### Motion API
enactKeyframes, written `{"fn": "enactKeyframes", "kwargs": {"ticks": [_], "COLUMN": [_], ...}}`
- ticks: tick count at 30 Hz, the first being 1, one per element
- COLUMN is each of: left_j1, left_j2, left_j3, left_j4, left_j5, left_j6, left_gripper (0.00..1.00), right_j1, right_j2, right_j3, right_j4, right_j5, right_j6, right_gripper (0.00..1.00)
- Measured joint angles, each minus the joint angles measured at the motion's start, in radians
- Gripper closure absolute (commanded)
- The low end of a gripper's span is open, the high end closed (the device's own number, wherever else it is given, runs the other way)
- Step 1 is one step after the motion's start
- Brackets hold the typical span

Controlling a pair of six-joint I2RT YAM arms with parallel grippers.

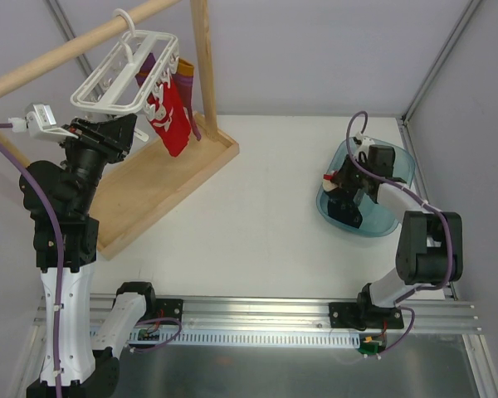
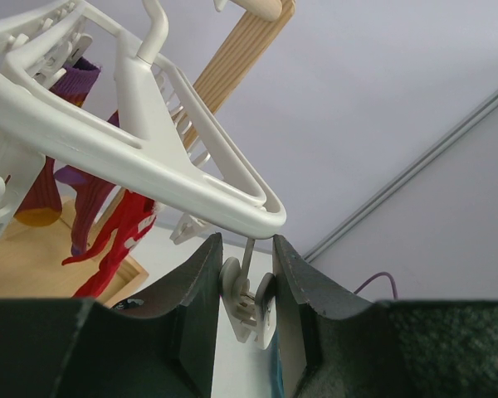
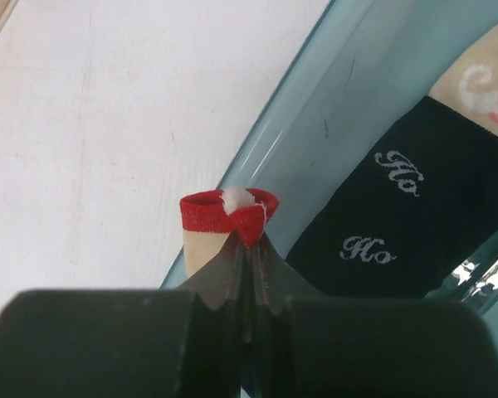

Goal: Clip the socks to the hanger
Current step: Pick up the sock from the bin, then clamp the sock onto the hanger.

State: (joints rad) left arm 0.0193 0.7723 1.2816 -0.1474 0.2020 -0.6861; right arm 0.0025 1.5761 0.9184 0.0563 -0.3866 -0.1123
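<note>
The white grid hanger (image 1: 126,73) hangs by its hook from the wooden rod; its frame fills the upper left of the left wrist view (image 2: 108,149). My left gripper (image 1: 123,131) is raised under its near corner, and its fingers (image 2: 245,245) press both sides of a dangling white clip (image 2: 249,303). My right gripper (image 1: 339,179) is down in the teal basin, shut (image 3: 247,240) on the red-and-cream cuff (image 3: 224,214) of one navy sock. The other navy sock (image 3: 382,224), with white lettering, lies in the basin beside it.
A bright red sock (image 1: 171,116) and a purple-orange striped sock (image 1: 152,65) hang from the hanger's far clips. The wooden frame has a rod (image 1: 58,54), a post (image 1: 203,66) and a base tray (image 1: 162,186). The teal basin (image 1: 402,166) stands at the right.
</note>
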Motion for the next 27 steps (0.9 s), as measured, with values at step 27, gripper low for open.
{"fn": "enactKeyframes", "kwargs": {"ticks": [27], "left_j1": [0.000], "left_j2": [0.013], "left_j3": [-0.003], "left_j4": [0.012], "left_j5": [0.084], "left_j6": [0.024], "left_gripper": [0.99], "right_j1": [0.744], "right_j2": [-0.427], "right_j3": [0.335], "right_j4": [-0.090], "right_j5": [0.079], "right_j6": [0.032], "right_gripper": [0.99]}}
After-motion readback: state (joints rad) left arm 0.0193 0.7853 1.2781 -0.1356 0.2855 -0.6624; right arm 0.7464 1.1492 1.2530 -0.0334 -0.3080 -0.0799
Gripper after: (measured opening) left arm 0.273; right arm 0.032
